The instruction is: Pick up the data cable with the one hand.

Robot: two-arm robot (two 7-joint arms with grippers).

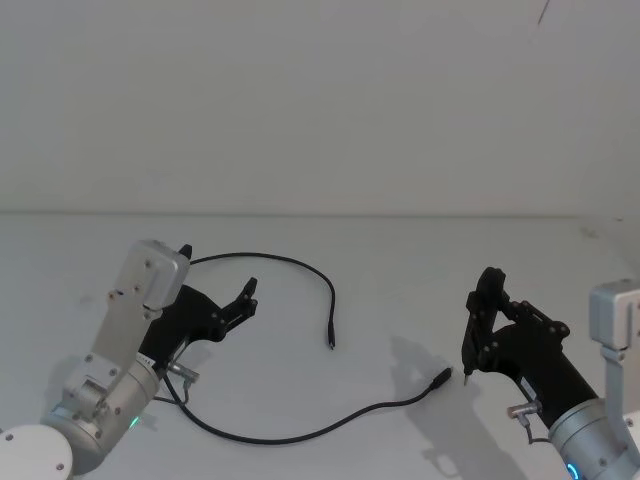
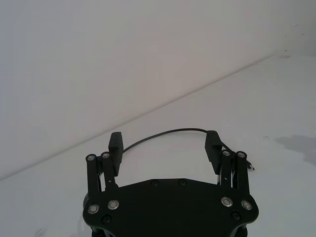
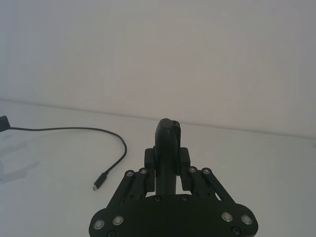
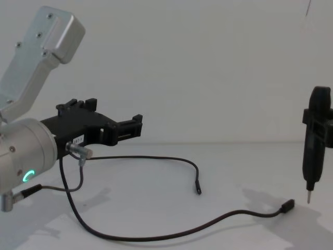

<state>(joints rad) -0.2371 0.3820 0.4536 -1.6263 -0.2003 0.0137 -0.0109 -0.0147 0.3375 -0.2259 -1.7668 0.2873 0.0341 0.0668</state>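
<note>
At the left, the left end effector (image 1: 218,272) hovers with its fingers spread wide above the left bend of the data cable (image 1: 331,310). The cable lies loosely curved on the white surface (image 1: 400,260), one plug near the middle and the other toward the right. There the right end effector (image 3: 168,163) is pressed around a slim dark tool (image 4: 314,140), held upright just beside that plug.

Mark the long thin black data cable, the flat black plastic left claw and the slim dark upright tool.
long thin black data cable (image 1: 441,377): head view, plug at its right end.
flat black plastic left claw (image 2: 164,140): left wrist view, midway between open fingertips.
slim dark upright tool (image 4: 310,166): chest view, lower shaft.
</note>
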